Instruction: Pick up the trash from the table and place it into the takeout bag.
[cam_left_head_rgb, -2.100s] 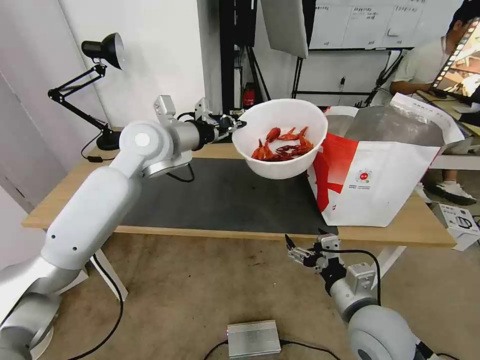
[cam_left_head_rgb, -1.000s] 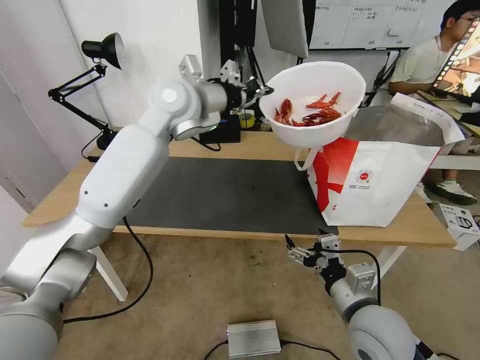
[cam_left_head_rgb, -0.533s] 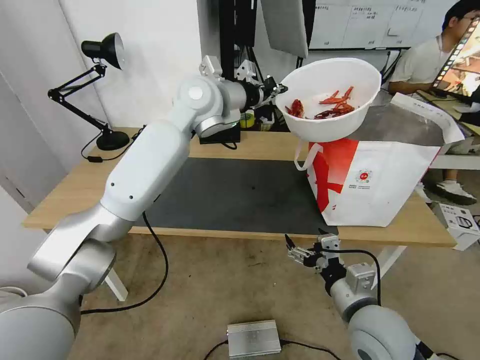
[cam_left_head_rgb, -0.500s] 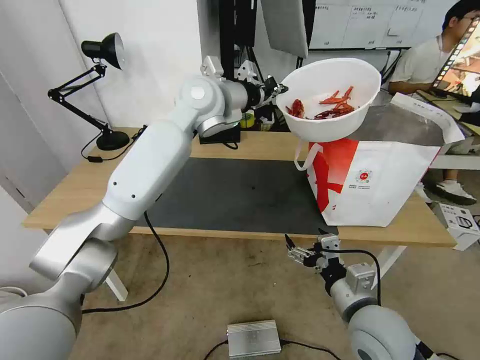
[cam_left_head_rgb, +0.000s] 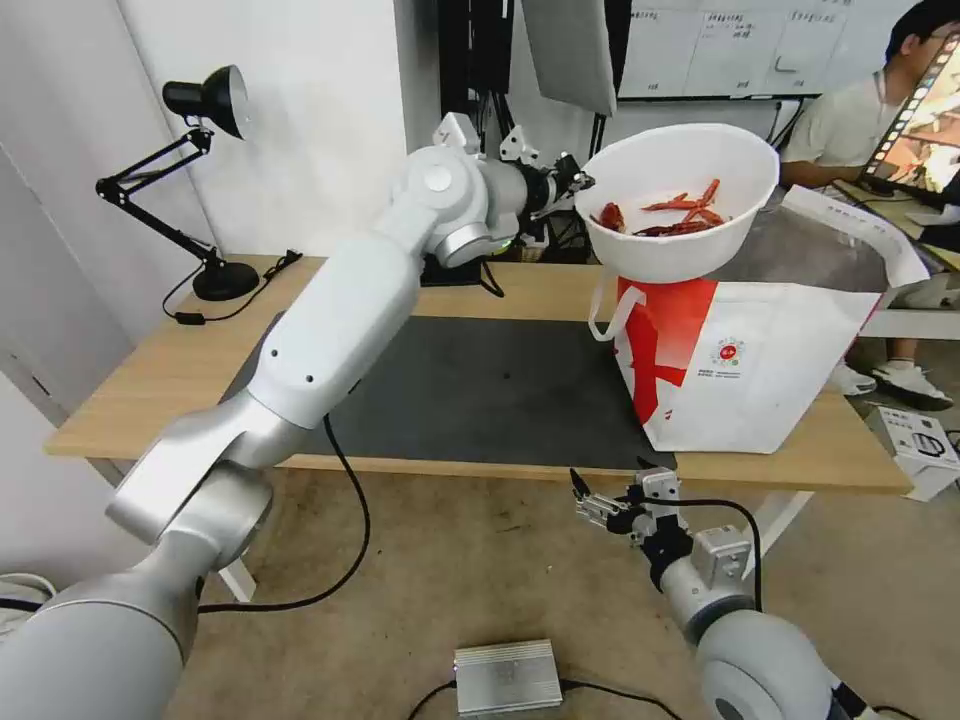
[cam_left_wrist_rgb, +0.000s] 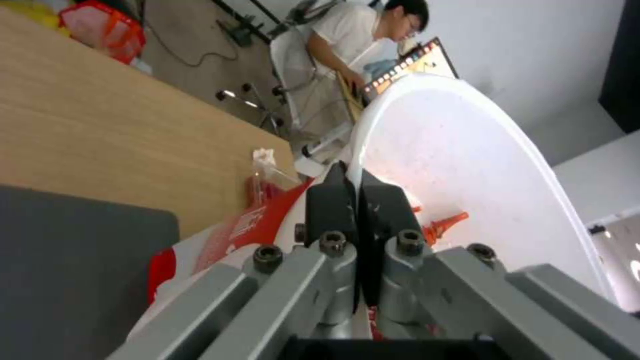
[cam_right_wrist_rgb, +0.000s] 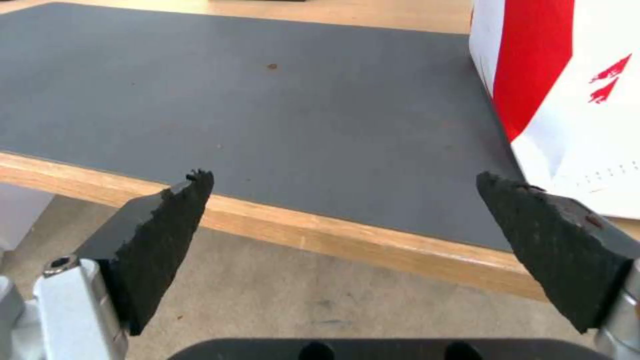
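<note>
Now, left end effector (cam_left_head_rgb: 582, 184): clamped on bowl (cam_left_head_rgb: 683, 200) rim, above takeout bag (cam_left_head_rgb: 745, 365).
Right end effector (cam_left_head_rgb: 590, 500): released, in front of worktop (cam_left_head_rgb: 150, 370) edge.

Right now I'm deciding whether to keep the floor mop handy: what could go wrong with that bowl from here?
The left gripper pinches the white bowl by one thin edge of its rim, so it might slip or swing. The bowl hangs over the takeout bag's near edge, not its middle; red shells could spill onto the table. The right gripper waits open in front of the table, too far to help.

left pincer (cam_left_head_rgb: 578, 184) clamped, right pincer (cam_left_head_rgb: 590, 497) agape
</note>
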